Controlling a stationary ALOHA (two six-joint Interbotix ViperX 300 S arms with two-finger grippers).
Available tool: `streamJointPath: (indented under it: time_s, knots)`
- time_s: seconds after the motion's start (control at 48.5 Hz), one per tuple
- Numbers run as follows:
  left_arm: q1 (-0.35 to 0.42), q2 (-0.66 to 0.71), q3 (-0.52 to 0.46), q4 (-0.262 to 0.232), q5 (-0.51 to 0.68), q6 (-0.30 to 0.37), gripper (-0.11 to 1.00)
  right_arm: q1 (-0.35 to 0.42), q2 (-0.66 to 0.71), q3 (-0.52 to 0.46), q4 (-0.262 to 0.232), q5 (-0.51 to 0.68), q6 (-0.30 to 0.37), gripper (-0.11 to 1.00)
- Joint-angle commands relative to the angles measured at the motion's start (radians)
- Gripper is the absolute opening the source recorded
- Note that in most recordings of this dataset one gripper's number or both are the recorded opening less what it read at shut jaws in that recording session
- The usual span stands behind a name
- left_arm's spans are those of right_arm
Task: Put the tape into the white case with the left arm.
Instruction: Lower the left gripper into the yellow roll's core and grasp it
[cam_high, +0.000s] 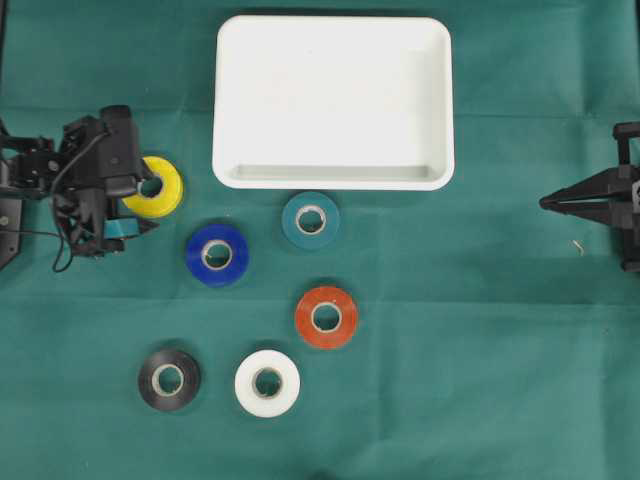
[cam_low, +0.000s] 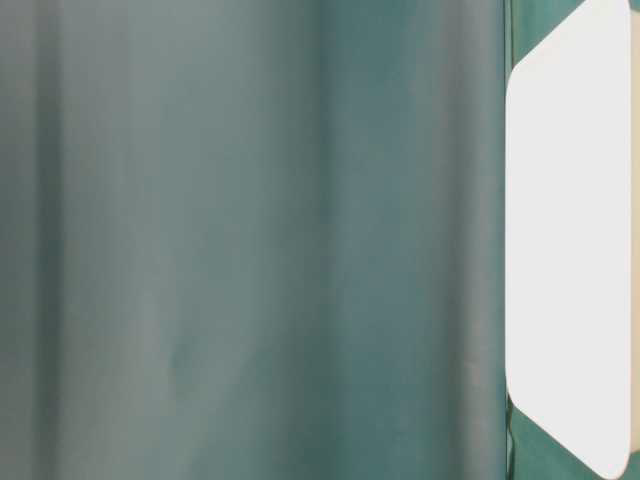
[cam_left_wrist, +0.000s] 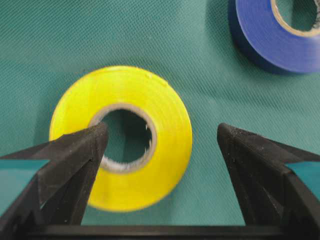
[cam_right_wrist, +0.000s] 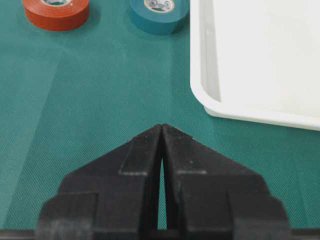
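A yellow tape roll (cam_high: 168, 192) lies flat on the green cloth at the left. My left gripper (cam_high: 150, 208), with teal bands, hangs open over it. In the left wrist view the left gripper (cam_left_wrist: 161, 131) straddles one side of the yellow roll (cam_left_wrist: 165, 120): one fingertip (cam_left_wrist: 92, 142) sits over the roll's hole, the other (cam_left_wrist: 235, 145) over bare cloth outside it. The white case (cam_high: 333, 100) stands at the back centre with nothing in it. My right gripper (cam_high: 545, 202) rests shut at the right edge, its tips (cam_right_wrist: 161, 126) together near the case's corner (cam_right_wrist: 200, 75).
Other rolls lie in front of the case: blue (cam_high: 217, 254), teal (cam_high: 310, 220), red (cam_high: 326, 317), black (cam_high: 169, 380) and white (cam_high: 267, 383). The blue roll (cam_left_wrist: 275, 35) is close to the yellow one. The table-level view is blurred, showing green cloth and a white shape (cam_low: 570, 240).
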Motion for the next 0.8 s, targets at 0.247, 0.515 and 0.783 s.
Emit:
streamJointPath:
  time_s: [0.247, 0.515, 0.783]
  knots:
    - [0.005, 0.097, -0.052, -0.002, -0.018, 0.002, 0.96, 0.0, 0.006, -0.011, -0.002, -0.008, 0.0, -0.09]
    - [0.005, 0.063, -0.041, -0.002, -0.018, 0.002, 0.46, -0.002, 0.006, -0.009, -0.002, -0.009, 0.0, -0.09]
    - [0.003, 0.029, -0.041, -0.002, -0.008, 0.0, 0.26, -0.002, 0.008, -0.009, -0.002, -0.009, 0.0, -0.09]
